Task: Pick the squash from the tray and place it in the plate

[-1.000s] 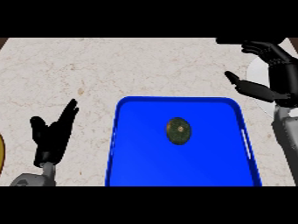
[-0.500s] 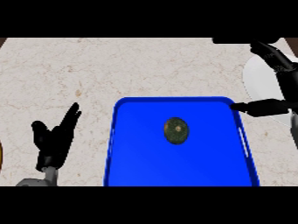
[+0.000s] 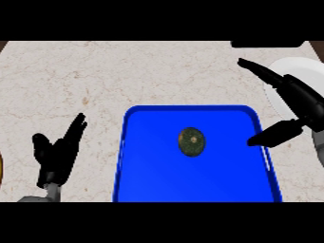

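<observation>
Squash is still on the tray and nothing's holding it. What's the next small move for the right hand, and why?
Probably bring the right hand left and down over the squash. That hand is open beside the blue tray's right rim, apart from the squash, which lies alone mid-tray. The left hand rests open on the tray's far side.

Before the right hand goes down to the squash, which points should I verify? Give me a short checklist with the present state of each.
1. Squash lies on the blue tray, near its middle, nothing covering it: ok.
2. Right hand is open, fingers straight, holding nothing: ok.
3. Right hand is above the squash: not ok; it is beside the tray's right rim, over the white plate.
4. White plate is in view at the right, partly hidden by the right hand; whether it is free: cannot tell.
5. Left hand rests open, left of the tray, out of the path: ok.
</observation>
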Motion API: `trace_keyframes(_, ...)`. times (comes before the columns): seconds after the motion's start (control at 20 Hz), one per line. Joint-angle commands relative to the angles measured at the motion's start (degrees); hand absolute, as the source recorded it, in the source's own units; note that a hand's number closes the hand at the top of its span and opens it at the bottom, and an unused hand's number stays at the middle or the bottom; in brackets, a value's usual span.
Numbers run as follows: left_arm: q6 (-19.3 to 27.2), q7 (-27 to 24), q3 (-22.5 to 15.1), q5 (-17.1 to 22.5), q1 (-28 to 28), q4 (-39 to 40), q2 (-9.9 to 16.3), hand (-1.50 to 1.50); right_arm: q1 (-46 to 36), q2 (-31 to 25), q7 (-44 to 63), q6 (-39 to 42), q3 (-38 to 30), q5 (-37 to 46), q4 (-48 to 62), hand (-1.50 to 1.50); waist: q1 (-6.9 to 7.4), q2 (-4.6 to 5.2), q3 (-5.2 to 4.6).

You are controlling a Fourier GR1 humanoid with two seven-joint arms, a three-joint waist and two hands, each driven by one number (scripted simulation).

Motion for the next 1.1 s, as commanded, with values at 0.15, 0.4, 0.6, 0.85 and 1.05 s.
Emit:
trace_keyframes(0.15, -1.30, -0.08, -0.02, 0.60, 0.14, 2.24, -2.09, 0.00, 1.34, 5.80, 16.92, 0.36, 8.85, 7.92, -10.87, -1.50, -0.18, 0.32, -0.37)
trace_keyframes(0.4, -0.97, 2.50, -1.17, -0.96, 0.50, -0.01, -2.76, 0.00, 2.38, 7.61, 13.40, -0.81, 9.57, 14.92, -4.69, -1.50, 0.27, 0.49, -0.31)
trace_keyframes(0.6, -0.76, 2.45, -0.60, -1.36, -0.60, 1.74, -4.14, 0.00, 3.73, 11.03, 21.80, 2.66, 11.65, 15.69, -10.52, -1.50, 0.01, 0.42, -0.33)
trace_keyframes(0.85, -1.07, 5.48, -0.27, -1.58, 0.47, -2.06, -3.87, 0.00, 4.11, 15.12, 20.56, 4.38, 12.29, 17.80, -5.87, -1.50, 0.27, 0.47, -0.31)
trace_keyframes(1.05, -1.99, 4.05, 1.07, -2.57, -1.22, 0.73, -4.41, 0.00, 6.52, 18.40, 20.39, 4.07, 13.00, 21.64, -7.17, -1.50, 0.10, 0.47, -0.31)
